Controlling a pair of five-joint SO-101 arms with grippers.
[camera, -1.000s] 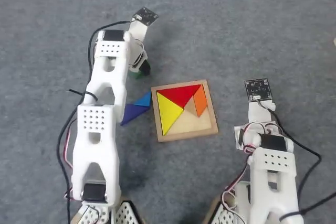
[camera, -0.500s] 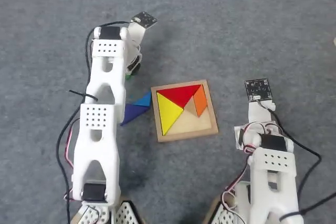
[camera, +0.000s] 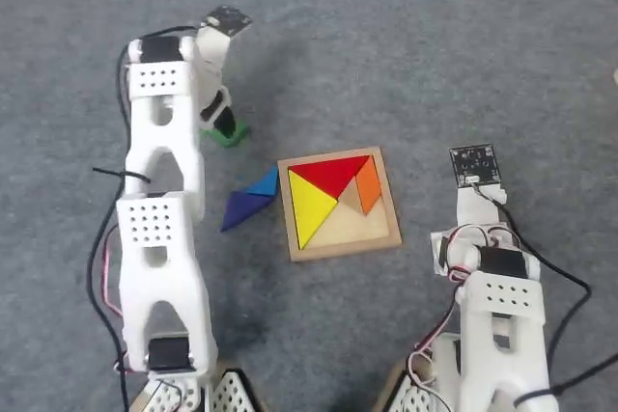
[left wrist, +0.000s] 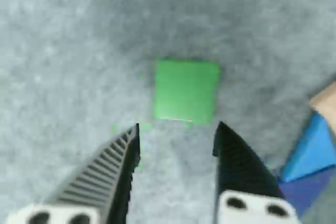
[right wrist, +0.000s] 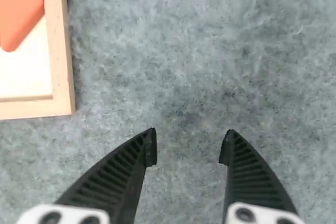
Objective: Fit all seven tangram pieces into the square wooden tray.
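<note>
The square wooden tray (camera: 390, 207) lies mid-table and holds a red triangle (camera: 328, 174), a yellow triangle (camera: 307, 209) and an orange piece (camera: 369, 185). A blue triangle (camera: 262, 183) and a purple piece (camera: 242, 207) lie on the carpet just left of the tray. A green square (camera: 230, 136) rests farther up and to the left. My left gripper (left wrist: 176, 132) is open just short of the green square (left wrist: 186, 90), with nothing between its fingers. My right gripper (right wrist: 188, 142) is open over bare carpet, right of the tray's edge (right wrist: 59, 51).
Grey carpet covers the table. The left arm (camera: 159, 190) stretches up the left side, past the blue and purple pieces. The right arm (camera: 488, 277) stands at the lower right of the tray. Part of the tray floor (camera: 362, 229) is bare wood.
The left arm has swung to the left, and more of the green square that it partly covers now shows on the carpet. The right arm has kept still.
</note>
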